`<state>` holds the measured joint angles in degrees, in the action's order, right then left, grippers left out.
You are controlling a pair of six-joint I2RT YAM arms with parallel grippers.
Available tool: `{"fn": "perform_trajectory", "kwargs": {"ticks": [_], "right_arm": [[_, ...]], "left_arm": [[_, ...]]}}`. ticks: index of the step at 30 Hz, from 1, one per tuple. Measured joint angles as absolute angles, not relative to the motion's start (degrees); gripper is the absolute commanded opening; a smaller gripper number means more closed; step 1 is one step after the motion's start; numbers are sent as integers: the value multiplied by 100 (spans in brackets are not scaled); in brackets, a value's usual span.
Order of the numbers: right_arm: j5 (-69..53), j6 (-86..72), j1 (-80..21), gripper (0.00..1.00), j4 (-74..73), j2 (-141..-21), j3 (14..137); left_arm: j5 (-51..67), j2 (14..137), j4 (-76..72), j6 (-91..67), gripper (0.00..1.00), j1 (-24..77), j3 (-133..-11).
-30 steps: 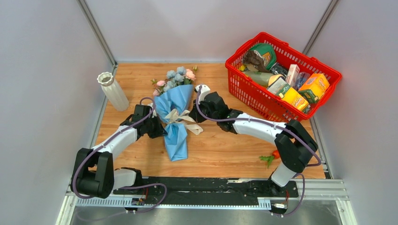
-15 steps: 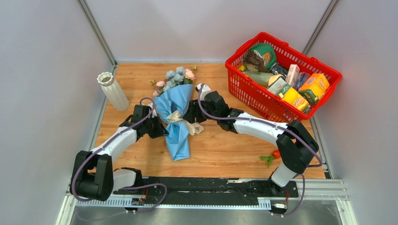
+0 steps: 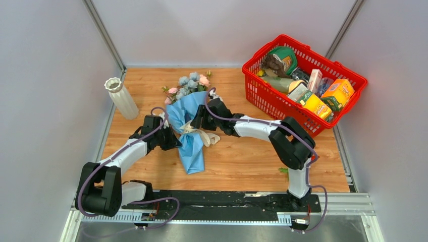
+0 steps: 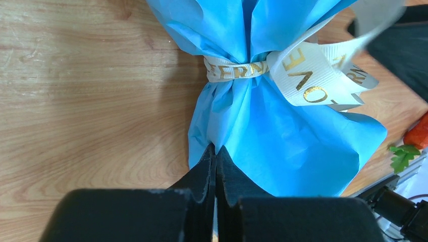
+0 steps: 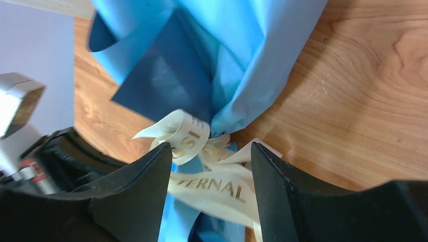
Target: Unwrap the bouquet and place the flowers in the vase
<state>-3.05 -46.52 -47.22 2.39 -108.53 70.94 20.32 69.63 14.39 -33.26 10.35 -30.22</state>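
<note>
Cream ribbon [image 5: 217,189] btwn open R pincer [image 5: 210,147]

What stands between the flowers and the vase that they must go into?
Their own wrapping. The blue paper is closed around the stems of the flowers, cinched by the tied cream ribbon. Nothing else visible lies between the blooms and the vase, which stands upright to their left.

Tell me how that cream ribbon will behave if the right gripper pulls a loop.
Probably floppy: the ribbon curls and drapes in loops inside the open right gripper. It looks thin and smooth, so it may slip from a light pinch. The bouquet likely drags along unless the left gripper, shut on its blue paper, anchors it.
</note>
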Motion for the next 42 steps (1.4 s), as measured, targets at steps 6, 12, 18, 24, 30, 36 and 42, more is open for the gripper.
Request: {"fn": "perform_trajectory", "kwargs": {"ticks": [6, 12, 18, 24, 30, 36, 42], "right_arm": [[-401, -4886, -4722, 55, 246, -11461, 7358], [-580, -5022, -4724, 56, 272, -11640, 7459], [-738, -5030, -4783, 57, 340, -11662, 7496], [-637, -4950, -4799, 55, 261, -11491, 7500], [-696, -4956, -4827, 54, 235, -11476, 7819], [-727, -4960, -4873, 49, 252, -11703, 8128], [-672, -4932, -4873, 15, 56, -11764, 8090]], "left_arm": [[2080, 6963, 1378, -3321, 0, 1035, -2995], [2095, 6963, 1367, -3315, 0, 1035, -2993], [2091, 6963, 1369, -3312, 0, 1035, -2993], [2091, 6963, 1376, -3312, 0, 1035, -2993], [2084, 6875, 1382, -3312, 0, 1035, -2989], [2091, 6836, 1382, -3312, 0, 1035, -2965], [2091, 6871, 1380, -3312, 0, 1035, -2965]]}}
